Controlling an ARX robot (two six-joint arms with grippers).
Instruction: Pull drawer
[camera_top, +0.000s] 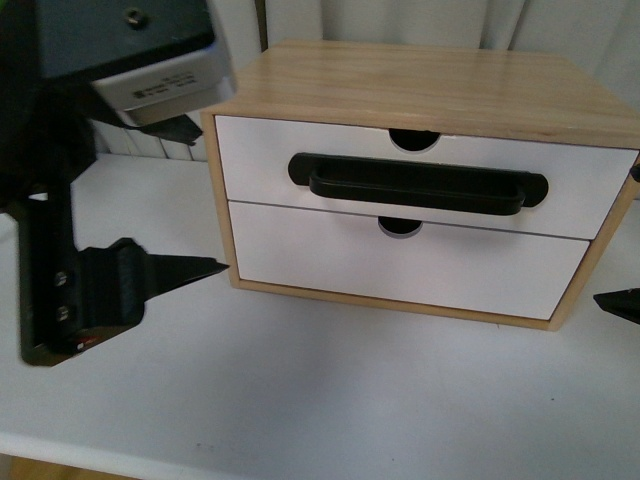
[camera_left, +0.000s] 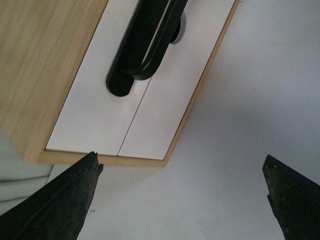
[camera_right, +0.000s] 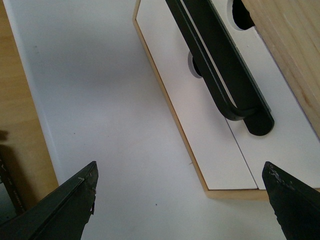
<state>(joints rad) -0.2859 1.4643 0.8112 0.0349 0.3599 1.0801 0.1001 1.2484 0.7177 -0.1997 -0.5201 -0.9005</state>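
The drawer (camera_top: 256, 150) is the upper of two in a light wood cabinet (camera_top: 420, 85). Its white front carries a long black bar handle (camera_top: 418, 183) and has a semicircular notch (camera_top: 414, 140) in its top edge. It sits flush with the cabinet front. My left gripper (camera_top: 208, 200) is open at the cabinet's left front corner, and nothing lies between its fingers (camera_left: 70, 200). My right gripper (camera_top: 617, 235) is open at the right front corner, only its fingertips (camera_top: 612, 300) showing. Both wrist views show the handle (camera_left: 145, 45) (camera_right: 225, 65) ahead of open jaws.
Below the drawer is a plain white drawer front (camera_top: 330, 265) without a handle. The cabinet stands on a white table (camera_top: 320, 400) whose front edge is near the bottom of the front view. A curtain (camera_top: 560, 25) hangs behind. The left arm's body (camera_top: 60, 200) fills the left side.
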